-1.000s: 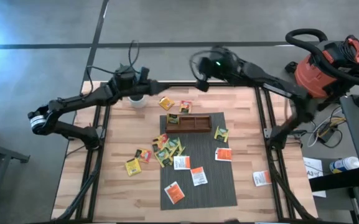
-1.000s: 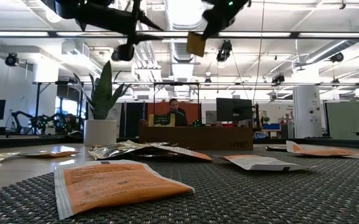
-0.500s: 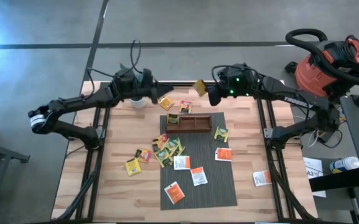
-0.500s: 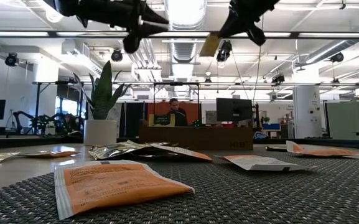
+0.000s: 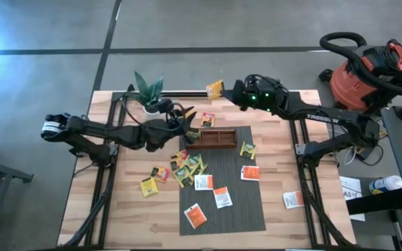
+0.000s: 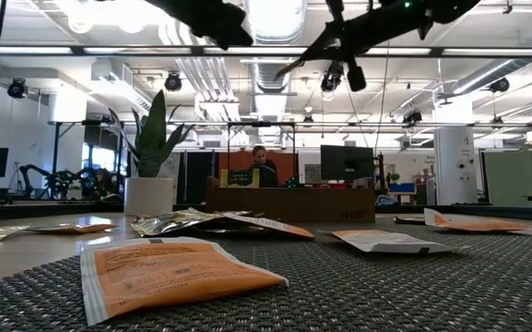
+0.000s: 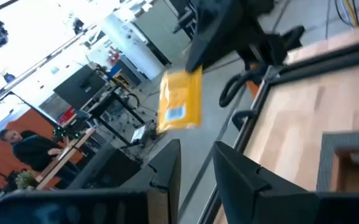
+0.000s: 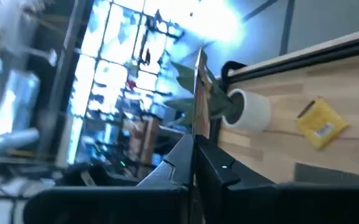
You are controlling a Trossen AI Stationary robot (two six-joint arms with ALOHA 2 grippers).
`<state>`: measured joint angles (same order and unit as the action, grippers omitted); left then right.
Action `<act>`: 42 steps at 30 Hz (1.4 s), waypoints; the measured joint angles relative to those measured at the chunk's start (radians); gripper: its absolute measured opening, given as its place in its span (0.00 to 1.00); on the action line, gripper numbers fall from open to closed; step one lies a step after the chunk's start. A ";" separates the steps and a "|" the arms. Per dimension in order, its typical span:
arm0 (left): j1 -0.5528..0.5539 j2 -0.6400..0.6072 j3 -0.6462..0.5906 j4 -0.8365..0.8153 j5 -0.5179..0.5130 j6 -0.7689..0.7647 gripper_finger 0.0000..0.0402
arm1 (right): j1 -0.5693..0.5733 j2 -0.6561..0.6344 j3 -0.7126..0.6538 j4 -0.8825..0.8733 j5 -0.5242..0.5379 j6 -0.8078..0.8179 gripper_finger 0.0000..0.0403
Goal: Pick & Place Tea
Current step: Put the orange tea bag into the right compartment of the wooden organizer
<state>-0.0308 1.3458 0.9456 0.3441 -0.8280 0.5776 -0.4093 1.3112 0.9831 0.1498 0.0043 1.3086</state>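
Observation:
Over the table's far edge my right gripper is shut on a yellow tea sachet, which the left wrist view shows as the same yellow sachet. My left gripper hovers high near the left end of the brown wooden tray, open, with nothing between its fingers. Several more sachets lie flat on the table: a yellow-green pile and orange-white ones on the grey mat, and a yellow one on the wood. My right gripper pinches the yellow sachet by one edge between its two fingers. The fingers are about level and come from the table's right. The sachet sticks out past the fingertips toward the left, lying roughly flat and lifted clear, high above the table.
A potted plant in a white pot stands at the far left. A red shop vacuum stands off the table's right side. Dark frame rails run along both sides. An orange-white sachet lies by the right rail.
My left gripper has swung from over the plant toward the table's near side, to beside the tray's left end, rolling about its own axis. My right gripper has sunk a little and rolled, so the yellow sachet now lies flat where it hung face-on before.

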 joint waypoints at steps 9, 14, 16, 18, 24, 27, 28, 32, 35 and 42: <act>0.011 0.096 0.058 0.030 -0.001 -0.003 0.22 | 0.058 0.113 0.078 0.026 0.133 0.053 0.02; 0.033 0.128 0.064 0.031 -0.033 -0.006 0.22 | 0.066 0.140 0.130 0.011 0.161 0.054 0.02; 0.044 0.137 0.064 0.032 -0.079 0.005 0.22 | 0.076 0.142 0.149 -0.004 0.171 0.056 0.02; 0.059 0.142 0.064 0.037 -0.099 0.009 0.22 | 0.091 0.144 0.163 -0.034 0.196 0.080 0.02; 0.098 0.143 0.065 0.070 -0.090 0.009 0.22 | 0.118 0.160 0.172 -0.041 0.207 0.138 0.02; 0.111 0.143 0.065 0.095 -0.060 0.005 0.22 | 0.117 0.162 0.172 -0.038 0.225 0.161 0.02; 0.115 0.143 0.065 0.102 -0.051 0.002 0.22 | 0.115 0.164 0.170 -0.040 0.230 0.164 0.02; 0.128 0.143 0.065 0.110 -0.045 0.000 0.22 | 0.115 0.165 0.170 -0.032 0.231 0.166 0.02; 0.142 0.143 0.065 0.110 -0.012 -0.019 0.22 | 0.115 0.165 0.170 -0.030 0.232 0.161 0.02; 0.162 0.144 0.065 0.108 0.053 -0.040 0.22 | 0.110 0.173 0.169 0.019 0.235 0.156 0.02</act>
<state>0.1310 1.4899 1.0107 0.4523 -0.7747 0.5379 -0.2994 1.4840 1.1522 0.1685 0.2396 1.4644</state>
